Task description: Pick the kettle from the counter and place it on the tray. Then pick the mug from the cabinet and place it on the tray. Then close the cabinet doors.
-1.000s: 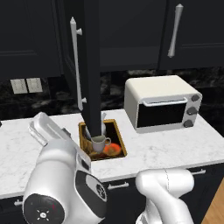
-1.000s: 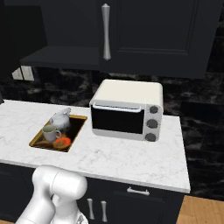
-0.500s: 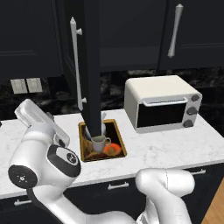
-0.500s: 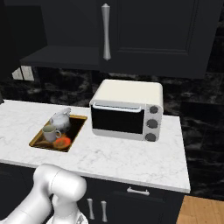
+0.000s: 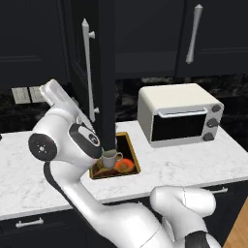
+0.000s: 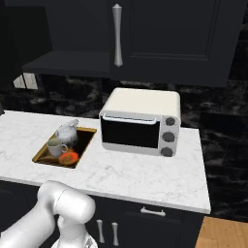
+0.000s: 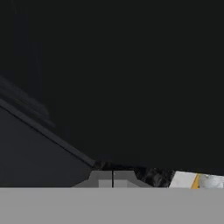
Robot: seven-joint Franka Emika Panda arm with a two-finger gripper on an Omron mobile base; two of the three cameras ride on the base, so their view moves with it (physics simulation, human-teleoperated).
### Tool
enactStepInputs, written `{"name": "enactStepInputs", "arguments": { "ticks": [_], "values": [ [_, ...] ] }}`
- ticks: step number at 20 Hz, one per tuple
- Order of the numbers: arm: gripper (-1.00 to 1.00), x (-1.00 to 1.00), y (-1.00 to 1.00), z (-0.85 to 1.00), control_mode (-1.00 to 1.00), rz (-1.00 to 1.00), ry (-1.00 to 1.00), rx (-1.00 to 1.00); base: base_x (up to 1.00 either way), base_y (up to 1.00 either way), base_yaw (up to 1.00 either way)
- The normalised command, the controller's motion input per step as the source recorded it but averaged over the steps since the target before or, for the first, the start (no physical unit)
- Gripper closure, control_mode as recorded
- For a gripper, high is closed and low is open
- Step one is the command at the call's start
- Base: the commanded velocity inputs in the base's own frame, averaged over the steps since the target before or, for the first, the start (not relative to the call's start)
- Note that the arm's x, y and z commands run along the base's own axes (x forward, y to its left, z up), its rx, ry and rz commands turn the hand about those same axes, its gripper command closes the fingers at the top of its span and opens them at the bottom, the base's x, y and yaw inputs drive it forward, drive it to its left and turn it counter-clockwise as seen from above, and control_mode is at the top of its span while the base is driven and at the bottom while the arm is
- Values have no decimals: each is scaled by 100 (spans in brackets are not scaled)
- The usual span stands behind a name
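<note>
The cabinet (image 6: 68, 43) stands open above the counter (image 6: 145, 174), and its dark shelf looks bare; one of the cabinet doors (image 5: 104, 72) sticks out toward the robot with its long silver handle (image 5: 88, 72), just to the right of the raised arm, while the closed door (image 6: 160, 38) further right carries its own bar handle. The toaster oven (image 6: 140, 121) sits on the marble well to the right of the hand. Compared with one second ago the arm has swung up and to the right: then its big white links filled the low front of the left base view, and now the elbow stands high beside the open door, close to its outer face. In the hand view the gripper (image 7: 113, 178) has its two fingertips pressed together with nothing between them, and it looks at a flat black panel very near in front of it. Below and to the right of the hand lies the tray (image 6: 43, 154), and on it stand the kettle (image 6: 67, 131) and, touching or nearly touching it, the mug (image 6: 56, 147). So I judge that both placing steps are done and only the closing of the doors is left; the closed hand is already pushing this door shut.
</note>
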Motion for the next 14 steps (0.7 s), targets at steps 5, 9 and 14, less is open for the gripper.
{"name": "enactStepInputs", "arguments": {
  "ticks": [5,9,14],
  "values": [
    [100,-2,-95,54,-100,-12,0,0,0,0,0],
    [100,2,-100,18,-100,-14,4,-1,0,0,0],
    [100,66,-90,4,-100,-5,1,0,0,0,0]
  ]
}}
